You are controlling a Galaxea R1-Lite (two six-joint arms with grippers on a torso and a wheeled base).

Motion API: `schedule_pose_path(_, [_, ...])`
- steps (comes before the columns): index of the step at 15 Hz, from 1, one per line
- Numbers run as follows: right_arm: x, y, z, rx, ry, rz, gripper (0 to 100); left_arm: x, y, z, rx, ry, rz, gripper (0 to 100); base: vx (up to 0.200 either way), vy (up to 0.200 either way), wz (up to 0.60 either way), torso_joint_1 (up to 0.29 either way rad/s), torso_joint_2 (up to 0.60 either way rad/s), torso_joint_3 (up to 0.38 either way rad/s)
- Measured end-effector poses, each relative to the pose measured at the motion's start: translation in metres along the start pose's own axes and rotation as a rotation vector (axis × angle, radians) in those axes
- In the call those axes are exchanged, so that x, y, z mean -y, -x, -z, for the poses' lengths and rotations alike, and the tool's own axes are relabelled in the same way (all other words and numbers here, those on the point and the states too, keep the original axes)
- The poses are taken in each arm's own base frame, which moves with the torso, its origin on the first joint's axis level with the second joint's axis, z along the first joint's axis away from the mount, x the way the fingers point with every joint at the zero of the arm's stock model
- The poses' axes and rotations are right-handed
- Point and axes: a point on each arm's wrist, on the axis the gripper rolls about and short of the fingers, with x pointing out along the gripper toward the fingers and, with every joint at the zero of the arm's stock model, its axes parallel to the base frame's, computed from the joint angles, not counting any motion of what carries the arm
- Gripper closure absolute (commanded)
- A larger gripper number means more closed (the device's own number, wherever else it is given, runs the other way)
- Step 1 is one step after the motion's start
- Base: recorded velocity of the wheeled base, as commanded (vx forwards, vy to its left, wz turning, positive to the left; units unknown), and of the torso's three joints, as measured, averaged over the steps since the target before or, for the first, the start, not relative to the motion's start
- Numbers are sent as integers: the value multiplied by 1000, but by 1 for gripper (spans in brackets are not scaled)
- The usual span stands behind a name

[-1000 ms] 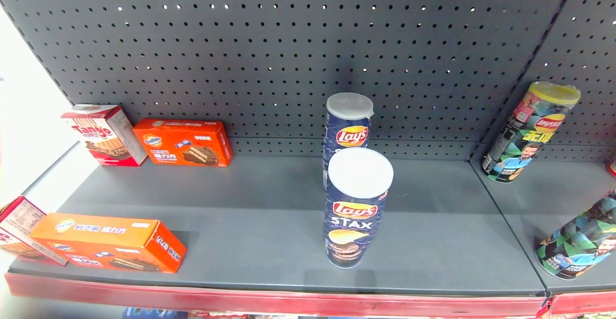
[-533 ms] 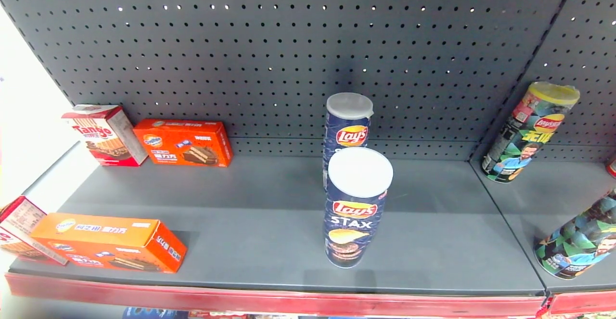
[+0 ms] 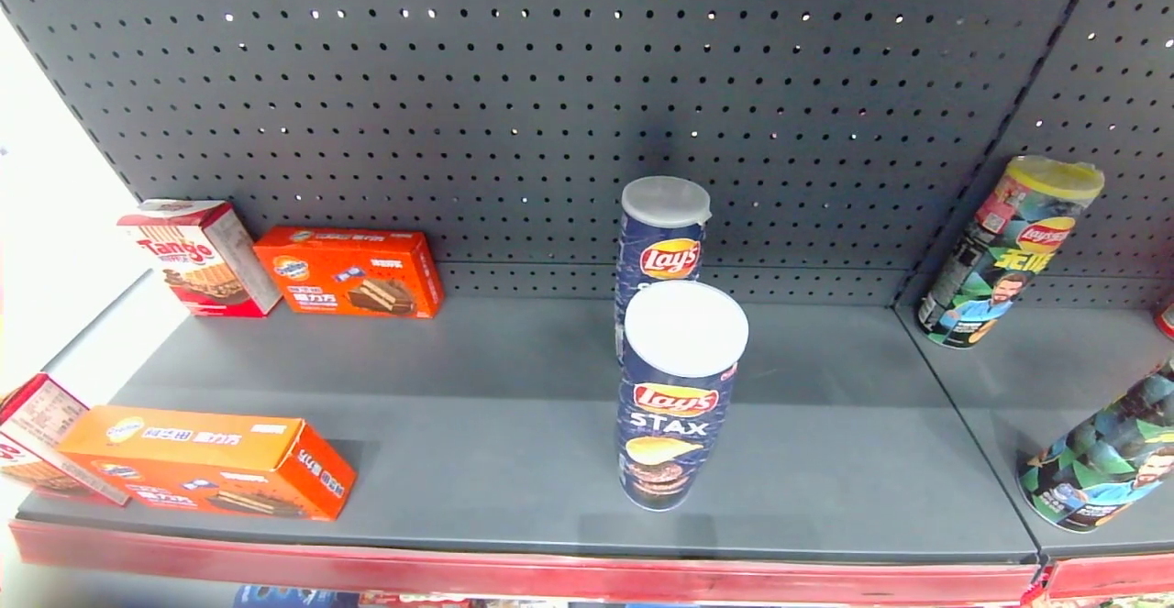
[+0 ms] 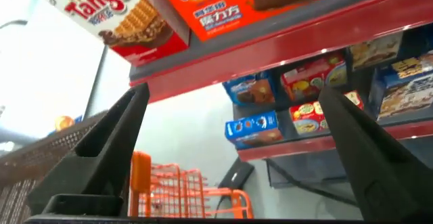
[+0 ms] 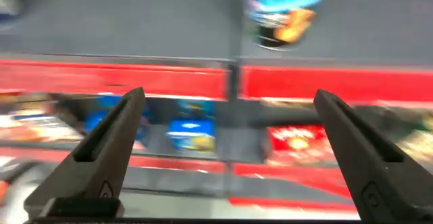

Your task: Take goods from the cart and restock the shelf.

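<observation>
Nothing on the grey metal shelf [image 3: 495, 470] has shifted over the past second: every box and tube stands where it stood, and no new item has arrived. That suggests a lull between placements, with a fresh pick from the cart probably next.

Below the shelf's red front lip [image 4: 284, 45], the left pincer [image 4: 233, 149] hangs with its black fingers spread wide and nothing between them. The right pincer [image 5: 230, 156] is likewise agape and empty, facing the same red lip from the aisle. Beyond the left pincer and lower down stands an orange wire cart [image 4: 179, 190], where the remaining goods presumably wait; its contents cannot be made out.

Mid-shelf, a dark blue chip tube with a white lid [image 3: 677, 406] stands upright near the front, with a second blue tube [image 3: 662, 241] just behind it by the perforated back panel [image 3: 459, 113]. At the left front, a flat orange wafer box [image 3: 211, 461] lies beside a red-and-white biscuit box [image 3: 32, 434]. A second orange box [image 3: 350, 270] and a second red-and-white box [image 3: 197, 255] sit at the back. In the bay to the right, one green-and-black tube [image 3: 1009, 250] stands by the back panel and another [image 3: 1096, 466] stands near the front.

Bare grey surface lies on either side of the blue tubes. The red lip and the front tube look like the main things an incoming arm must clear.
</observation>
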Motion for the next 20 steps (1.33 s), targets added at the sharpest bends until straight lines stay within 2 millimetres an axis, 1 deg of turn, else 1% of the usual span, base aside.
schedule_pose_path(3, [-1,0,-1,-23,-18,-139,0,3,0,-2,-81,28,-112,0,0,0,0,0,0,0])
schedule_pose_path(5, [0,3,0,10,-7,-199,0,4,2,-1,-64,39,-144,0,0,0,0,0,0,0])
schedule_pose_path(6, [1,6,0,49,3,-188,0,4,4,-1,-43,43,-135,0,0,0,0,0,0,0])
schedule_pose_path(7, [3,8,1,89,3,-117,0,5,5,-1,-19,44,-109,0,0,0,0,0,0,0])
schedule_pose_path(9, [8,10,2,148,-20,86,0,6,6,0,15,37,-78,0,0,0,0,0,0,0])
schedule_pose_path(10, [11,10,6,140,-20,202,0,6,7,0,22,33,-79,0,0,0,0,0,0,0])
schedule_pose_path(11, [11,10,8,133,-10,236,0,6,7,0,25,32,-81,0,0,0,0,0,0,0])
schedule_pose_path(14, [10,10,10,121,42,171,0,7,8,0,39,47,-65,0,0,0,0,0,0,0])
schedule_pose_path(16, [10,10,10,122,38,170,0,8,7,0,69,117,7,0,0,0,0,0,0,0])
schedule_pose_path(19, [10,10,10,124,38,170,0,12,8,0,112,261,171,0,0,0,0,0,0,0])
schedule_pose_path(20, [10,10,10,124,38,170,0,13,7,0,112,294,192,0,0,0,0,0,0,0])
